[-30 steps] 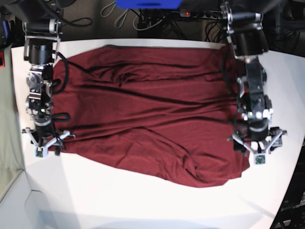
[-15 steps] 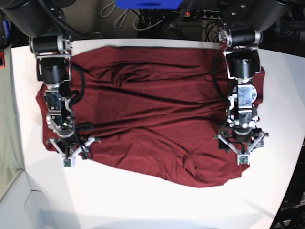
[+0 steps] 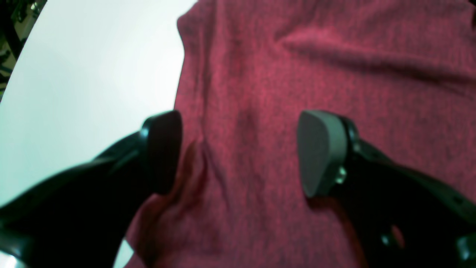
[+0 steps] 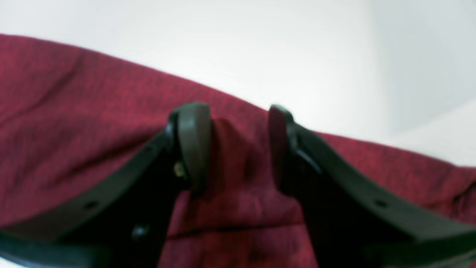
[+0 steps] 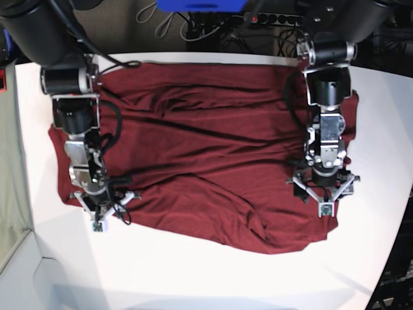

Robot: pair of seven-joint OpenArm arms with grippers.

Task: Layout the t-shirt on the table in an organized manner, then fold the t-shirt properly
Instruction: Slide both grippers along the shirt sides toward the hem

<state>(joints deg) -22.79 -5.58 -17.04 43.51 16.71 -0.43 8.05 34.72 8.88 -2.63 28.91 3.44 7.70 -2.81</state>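
White bench [image 5: 193, 278] with a curved edge across the whole view, with cables and a power strip [image 5: 271, 18] past its far side.

Left hand [image 5: 324, 194], at scene right: pointing toward the near edge, low over the cloth, jaws spread wide with nothing clamped. From its wrist view, dark pad [image 3: 163, 152] right at the cloth's side edge, grey pad [image 3: 319, 152] well inside it, flat maroon knit between the two. Bare bench just beyond the dark pad, on the outer side.

Right hand [image 5: 98, 206], at scene left: also pointing toward the near edge, down on the near left corner of the cloth. Jaws apart, though narrower than the other hand's. From its wrist view, a band of cloth between the pads [image 4: 193, 145]; cannot tell whether it is touched by either pad. Hem just past the fingertips, then bare white surface.

Outward from both: t-shirt [image 5: 206, 148] spread over the middle of the bench, reaching from one arm to the other, far edge close to the bench's far edge. Long creases running left to right across it. Near hem uneven, slanting nearer toward scene right and ending in a rumpled bulge near the left hand. Open bench all along the near side.
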